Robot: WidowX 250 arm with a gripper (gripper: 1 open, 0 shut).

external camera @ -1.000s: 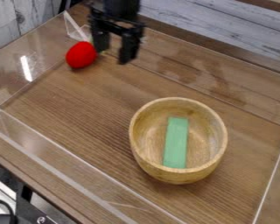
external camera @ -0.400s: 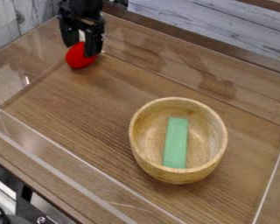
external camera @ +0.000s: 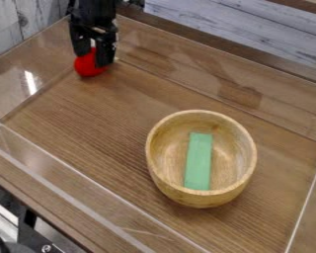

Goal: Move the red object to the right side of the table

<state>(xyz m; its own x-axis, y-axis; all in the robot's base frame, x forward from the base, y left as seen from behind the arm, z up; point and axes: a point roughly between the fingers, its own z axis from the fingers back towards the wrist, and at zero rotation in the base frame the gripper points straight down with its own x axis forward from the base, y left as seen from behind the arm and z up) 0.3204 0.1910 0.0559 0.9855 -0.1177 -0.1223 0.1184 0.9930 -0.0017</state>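
Up and to the left of the wooden bowl (external camera: pixel 160 166), well apart from it, the red object (external camera: pixel 86 67) sits on the table (external camera: pixel 108 128), on the side away from where the task wants it. The bowl serves as the landmark: it stands in the lower right of the view, with a green block (external camera: pixel 197 160) lying inside it. That block has no part in the job, and the bowl probably just keeps it contained.

The dark gripper (external camera: pixel 92 46) has come in from the top edge, far up and left of the bowl, and its fingers point down at the red object — presumably so they can straddle it and close from both sides. Spread fingers suit that purpose, and spread they are; nothing looks pinched between them, though the dark shapes blur together at this size.

As for the end effector, the red object lies directly beneath and partly behind the fingertips, its upper part hidden by them. Whether they touch it, I cannot tell. Closing looks like the next move, if the fingers are low enough; too shallow a grip could let the rounded toy slip or roll.
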